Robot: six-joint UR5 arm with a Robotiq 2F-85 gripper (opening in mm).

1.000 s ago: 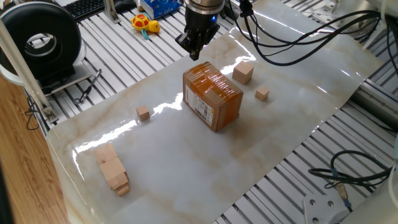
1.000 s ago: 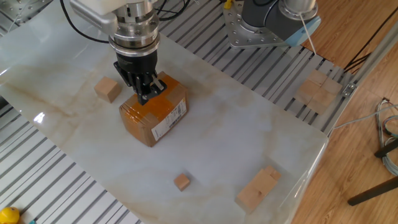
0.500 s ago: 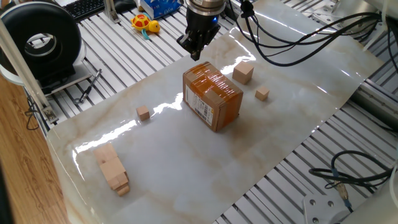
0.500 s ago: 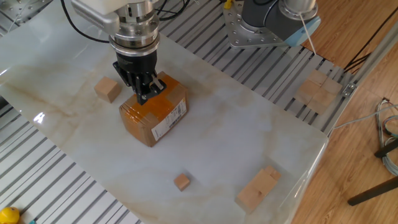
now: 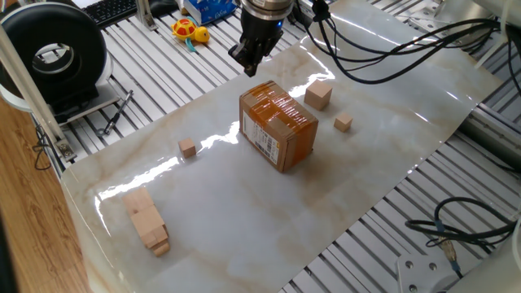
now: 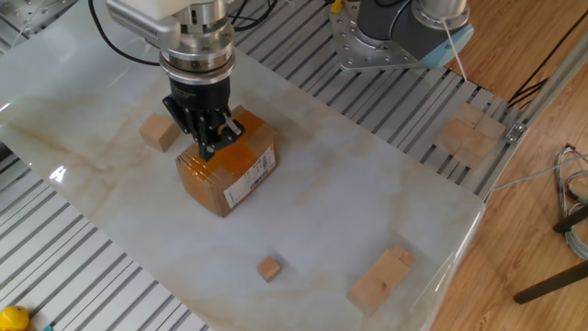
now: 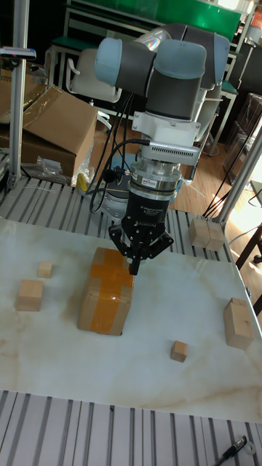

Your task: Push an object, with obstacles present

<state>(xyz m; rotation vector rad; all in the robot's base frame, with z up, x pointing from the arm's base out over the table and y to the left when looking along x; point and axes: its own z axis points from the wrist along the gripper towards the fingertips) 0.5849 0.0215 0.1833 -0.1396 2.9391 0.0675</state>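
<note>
The object is a light-wood cube (image 5: 318,96) (image 6: 159,131) (image 7: 30,295) lying on the marble sheet just beside the cardboard box (image 5: 278,126) (image 6: 228,170) (image 7: 107,290). My gripper (image 5: 248,69) (image 6: 209,152) (image 7: 134,269) points straight down with its fingers shut together and nothing between them. It hangs by the box's upper back edge, about a box width from the cube. One tiny cube (image 5: 343,123) (image 7: 44,269) lies near the object. Another tiny cube (image 5: 188,147) (image 6: 268,268) (image 7: 179,351) lies on the box's other side.
Long pale wooden blocks (image 5: 146,221) (image 6: 381,278) (image 7: 238,322) lie near one end of the sheet. More wooden blocks (image 6: 469,133) (image 7: 207,234) rest on the slatted frame off the sheet. Cables (image 5: 383,41) run over the far corner.
The gripper has shifted a little to the left in both fixed views, still shut. The box, the cubes and the blocks have not moved.
</note>
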